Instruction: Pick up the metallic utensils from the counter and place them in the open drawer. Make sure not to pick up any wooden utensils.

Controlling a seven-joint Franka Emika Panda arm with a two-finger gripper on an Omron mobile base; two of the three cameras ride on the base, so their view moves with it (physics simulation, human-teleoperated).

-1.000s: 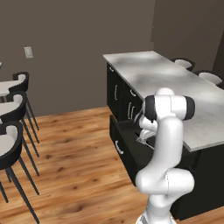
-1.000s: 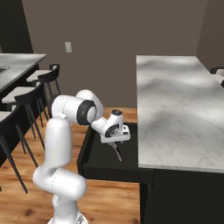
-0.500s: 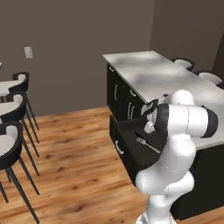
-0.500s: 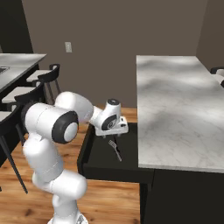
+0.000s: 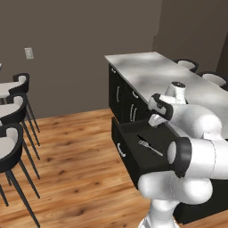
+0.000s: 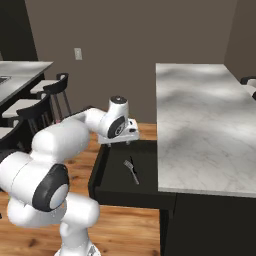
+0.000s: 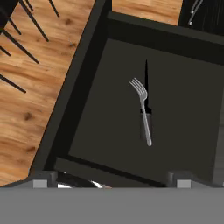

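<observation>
We see the fork lying across the black knife on the floor of the open drawer. Our jaws stand wide apart above it, empty.

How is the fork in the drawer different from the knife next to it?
The fork is shiny silver-grey, while the knife is all black and hard to see against the dark drawer. The fork ends in prongs; the knife ends in one sharp point. The fork lies partly across the knife's handle end. Both are slim, lie flat inside the open drawer, and point nearly the same way.
</observation>
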